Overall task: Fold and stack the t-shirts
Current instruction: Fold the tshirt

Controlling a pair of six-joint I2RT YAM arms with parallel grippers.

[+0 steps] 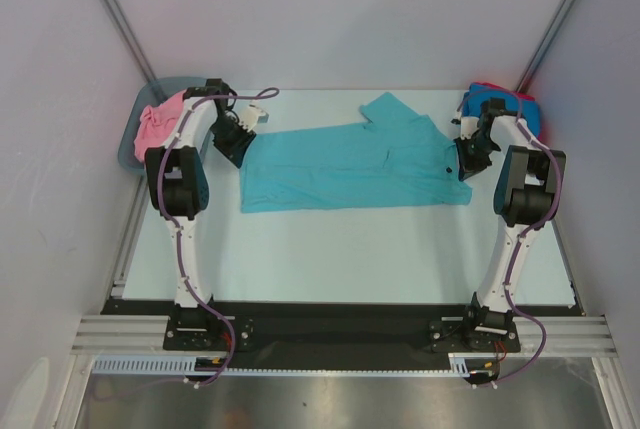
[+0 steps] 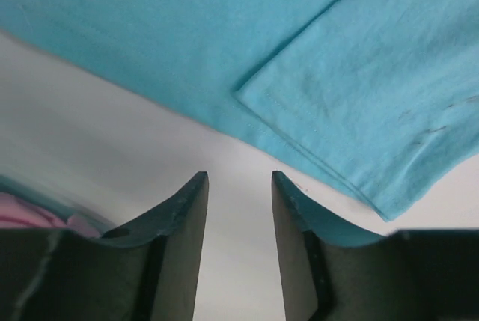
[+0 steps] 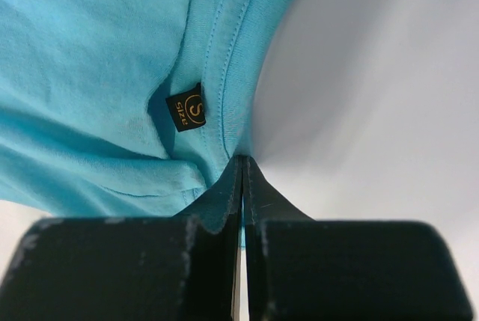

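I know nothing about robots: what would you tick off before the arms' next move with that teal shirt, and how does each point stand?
1. Right gripper pinching the teal t-shirt at its collar: ok.
2. Left gripper gripping cloth: not ok, jaws open, nothing between them, shirt edge just ahead.
3. Shirt smooth on the table: cannot tell, one sleeve sticks out at the far side.
4. Other shirts out of the way: ok, pink t-shirt in the tub, blue t-shirt and red t-shirt far right.
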